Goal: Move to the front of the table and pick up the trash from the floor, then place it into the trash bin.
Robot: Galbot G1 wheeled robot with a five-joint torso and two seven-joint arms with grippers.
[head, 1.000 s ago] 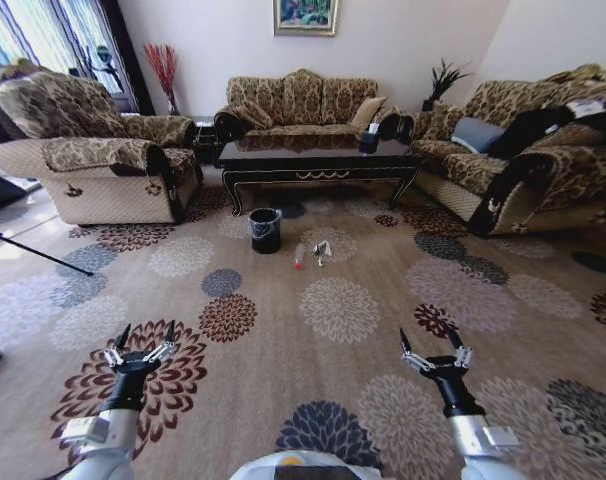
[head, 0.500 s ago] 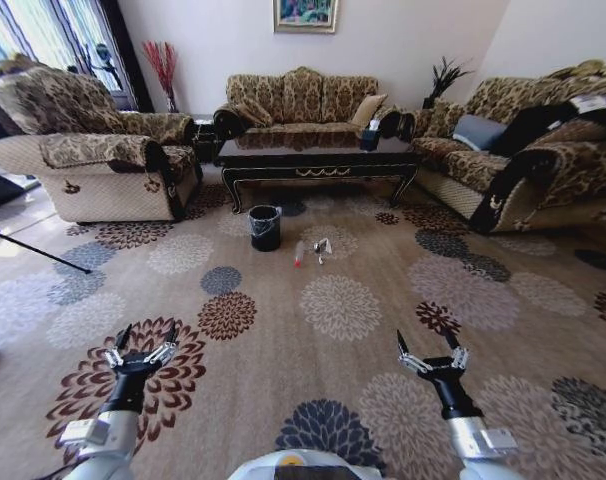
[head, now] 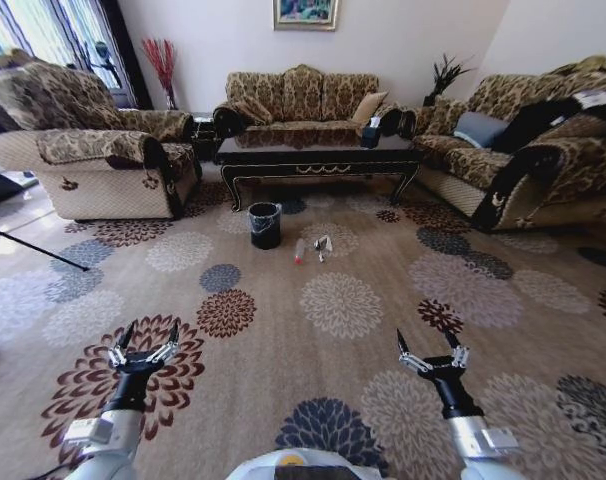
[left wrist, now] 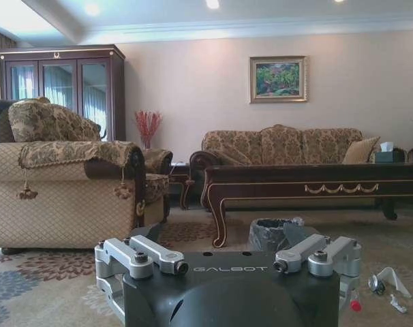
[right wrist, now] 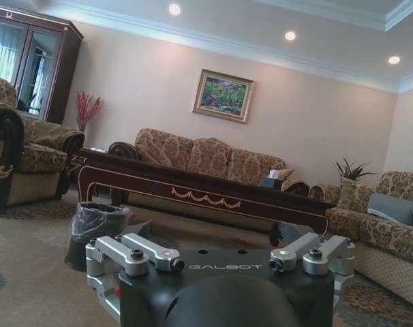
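Carpeted lounge: trash (head: pixel 311 248) beside bin (head: pixel 265 225), before worktop (head: pixel 316 156). Left claw (head: pixel 144 339), right claw (head: pixel 431 345) spread, held low, ready for pickup; approach unfinished.

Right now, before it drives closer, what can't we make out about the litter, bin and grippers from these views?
- Small litter pile on the carpet: head view, too small to count pieces.
- Clear plastic bottle with red cap: left wrist view, mostly hidden behind the gripper body.
- Small round black trash bin: contents unseen, rim angle too shallow.
- Left gripper and right gripper: jaws open in head view.
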